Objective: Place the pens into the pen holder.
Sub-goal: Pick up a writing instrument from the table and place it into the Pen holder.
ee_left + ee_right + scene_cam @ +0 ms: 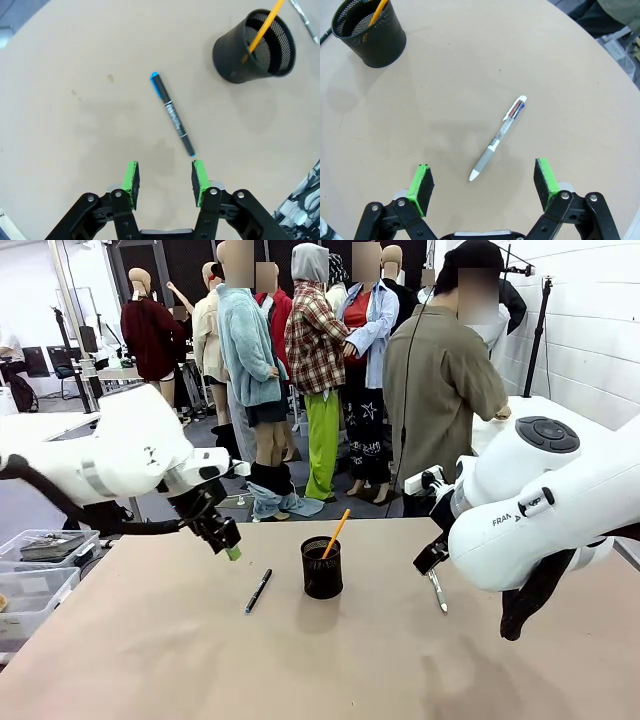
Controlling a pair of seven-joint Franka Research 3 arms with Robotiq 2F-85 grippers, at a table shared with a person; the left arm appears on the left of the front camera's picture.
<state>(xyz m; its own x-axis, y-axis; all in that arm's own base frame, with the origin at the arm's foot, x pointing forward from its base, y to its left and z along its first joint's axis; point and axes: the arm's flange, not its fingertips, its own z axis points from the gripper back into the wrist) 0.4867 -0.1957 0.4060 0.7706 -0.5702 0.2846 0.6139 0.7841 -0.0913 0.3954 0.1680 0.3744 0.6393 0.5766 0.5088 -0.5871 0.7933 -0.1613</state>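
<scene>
Above the desk (300, 670), toward its left edge, the left gripper (163, 175) hangs with its jaws part-spread and nothing between the green pads. The black pen (172, 115) lies flat just ahead, its near tip close beside one pad.

Toward the right edge, the right gripper (485, 182) hovers spread wide and empty over the silver-grey pen (499, 139), which lies flat on the desk.

The pen holder (321, 568) stands upright about midway between those edges, nearer the far edge, with the orange-yellow pen (336, 533) leaning inside it.

One pen looks done and two remain, so the step in hand seems to be the approach for a pick-up. Next, a gripper would need to straddle a barrel crosswise, come down, and close.

The desk is plain, matt tan. Clear bins (40, 570) sit off its left edge, and a person (440, 380) in an olive shirt stands beyond the far edge.
</scene>
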